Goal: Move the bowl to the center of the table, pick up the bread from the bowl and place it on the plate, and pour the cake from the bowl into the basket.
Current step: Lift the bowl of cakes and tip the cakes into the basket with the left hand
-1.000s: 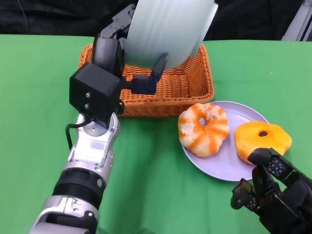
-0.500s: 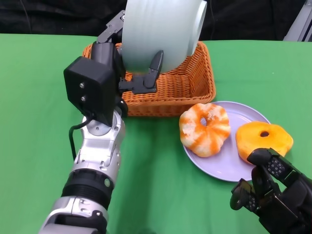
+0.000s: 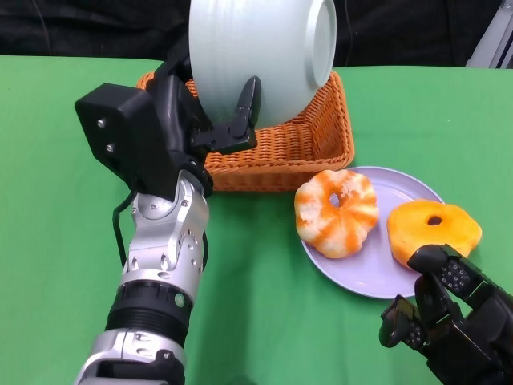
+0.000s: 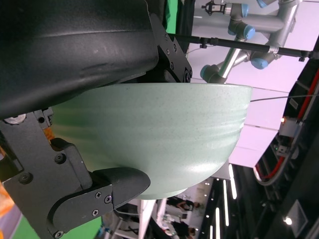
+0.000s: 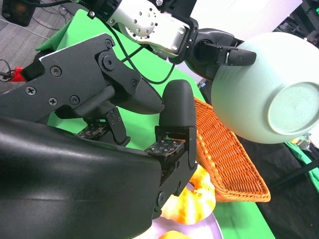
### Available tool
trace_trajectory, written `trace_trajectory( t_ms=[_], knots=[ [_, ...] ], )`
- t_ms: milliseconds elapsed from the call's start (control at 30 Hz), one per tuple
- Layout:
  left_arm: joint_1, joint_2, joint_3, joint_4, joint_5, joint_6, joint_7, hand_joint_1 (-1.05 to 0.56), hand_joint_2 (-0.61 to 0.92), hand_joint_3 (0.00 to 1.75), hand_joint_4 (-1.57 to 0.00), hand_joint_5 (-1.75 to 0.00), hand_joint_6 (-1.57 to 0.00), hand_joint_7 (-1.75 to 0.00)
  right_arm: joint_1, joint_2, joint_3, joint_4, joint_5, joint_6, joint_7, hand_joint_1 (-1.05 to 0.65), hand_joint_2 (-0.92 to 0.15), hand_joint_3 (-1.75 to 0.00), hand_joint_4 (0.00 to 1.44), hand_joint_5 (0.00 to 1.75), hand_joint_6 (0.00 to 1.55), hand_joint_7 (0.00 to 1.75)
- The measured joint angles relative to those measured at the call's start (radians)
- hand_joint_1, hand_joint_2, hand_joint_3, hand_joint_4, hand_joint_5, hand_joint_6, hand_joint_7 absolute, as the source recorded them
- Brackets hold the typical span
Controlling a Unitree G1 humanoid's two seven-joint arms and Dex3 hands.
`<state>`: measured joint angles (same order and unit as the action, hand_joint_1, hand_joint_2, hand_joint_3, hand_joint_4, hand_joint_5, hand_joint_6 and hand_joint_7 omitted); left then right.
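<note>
Bowl (image 3: 260,56), pale green, gripped by the left hand (image 3: 210,120) above the wicker basket (image 3: 300,148); over the last second it has tipped further over, suggesting pouring is still under way. Right hand (image 3: 445,321) rests empty, fingers apart, beside the plate (image 3: 377,277).

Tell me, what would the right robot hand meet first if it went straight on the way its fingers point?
Probably the pale green bowl in the left hand: it lies beyond the right robot hand. Depth is unclear.
</note>
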<state>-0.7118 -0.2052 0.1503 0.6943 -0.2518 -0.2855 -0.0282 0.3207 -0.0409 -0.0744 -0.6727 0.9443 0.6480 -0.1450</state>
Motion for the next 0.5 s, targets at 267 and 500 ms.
trace_trajectory(
  t_ms=[267,500],
  knots=[
    [0.004,-0.009,0.038,-0.046,-0.094,0.111,-0.016,-0.05,0.42,1.62,-0.95,-1.75,-0.81,-1.75,0.002,0.000,0.000,0.000,0.001,0.000,0.004,-0.20,-0.71,-0.97,0.77,1.75,0.54,1.75],
    [0.005,-0.014,0.077,-0.086,-0.183,0.215,-0.026,-0.10,0.53,1.50,-0.91,-1.75,-0.78,-1.75,0.002,-0.001,-0.001,0.000,0.001,0.000,0.006,-0.20,-0.71,-0.97,0.77,1.75,0.55,1.75]
  ],
)
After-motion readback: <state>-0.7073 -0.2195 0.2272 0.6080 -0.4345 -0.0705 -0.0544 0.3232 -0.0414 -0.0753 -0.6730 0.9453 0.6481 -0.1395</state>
